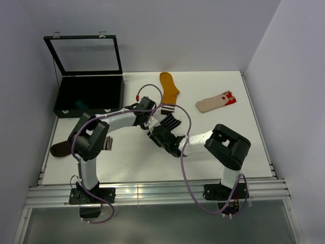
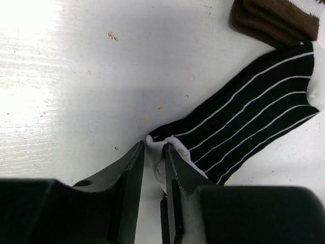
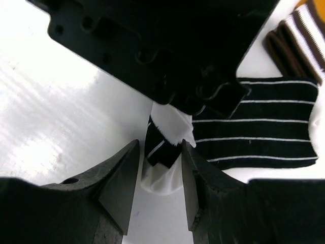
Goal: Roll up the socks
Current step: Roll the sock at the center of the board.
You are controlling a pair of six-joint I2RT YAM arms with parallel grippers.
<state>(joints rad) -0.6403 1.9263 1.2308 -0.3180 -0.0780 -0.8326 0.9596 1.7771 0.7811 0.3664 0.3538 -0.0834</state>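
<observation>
The work is on the black-and-white striped sock [image 2: 244,117], which lies flat near the middle of the surface [image 1: 127,162], just below the brown striped cuff of the mustard sock [image 1: 169,86]. Both arms meet over its white-tipped end.

The left pincer [image 2: 155,147] is nearly closed, with only a thin slot between its jaws. It appears to be clenched on the white tip, which the right wrist view shows drawn up off the surface towards it. The right pincer [image 3: 160,145] has a jaw on each side of the small fold of white and striped fabric raised there. The fold fills most of the gap, but it cannot be told whether the jaws press it or only bracket it.

This looks like the very start of the roll: the first turn is being formed at the toe, and the rest of the sock is flat and unrolled. The next move calls for tucking that fold over onto the striped body and keeping it tight, with one pincer pinning the turn while the other shifts. The fabric is thin and limp, so a slack hold would probably let the fold fall open.

The beige sock [image 1: 216,103] lies well apart to the right. A brown sock [image 1: 61,149] shows beside the left arm, and both look untouched.
</observation>
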